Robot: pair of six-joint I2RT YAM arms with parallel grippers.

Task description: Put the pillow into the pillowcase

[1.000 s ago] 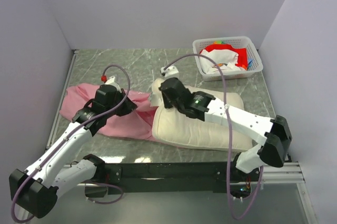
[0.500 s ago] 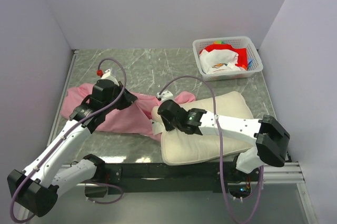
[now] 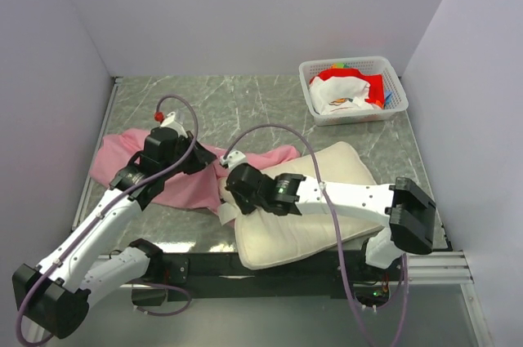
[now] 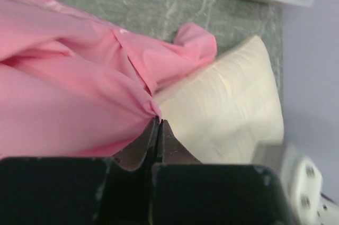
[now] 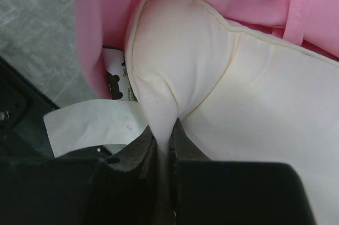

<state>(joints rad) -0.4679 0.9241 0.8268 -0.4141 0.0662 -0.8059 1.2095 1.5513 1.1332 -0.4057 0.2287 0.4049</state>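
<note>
The cream pillow (image 3: 315, 208) lies aslant at the table's near right, its left corner against the pink pillowcase (image 3: 176, 180), which is crumpled at the left. My right gripper (image 3: 229, 200) is shut on a pinch of the pillow's left corner (image 5: 175, 77); its white label hangs beside the fingers. My left gripper (image 3: 211, 159) is shut on a fold of the pillowcase (image 4: 79, 98) at its right edge, just beside the pillow (image 4: 228, 108). The pillowcase's opening cannot be made out.
A white basket (image 3: 391, 106) with red and white cloth stands at the back right. Walls close in the table on the left, the back and the right. The black rail (image 3: 204, 265) runs along the near edge under the pillow's front corner.
My right gripper has dragged the pillow's corner leftward and nearer, swinging the pillow aslant toward the pillowcase. My left gripper, with the pink fabric, has shifted slightly back and left.
</note>
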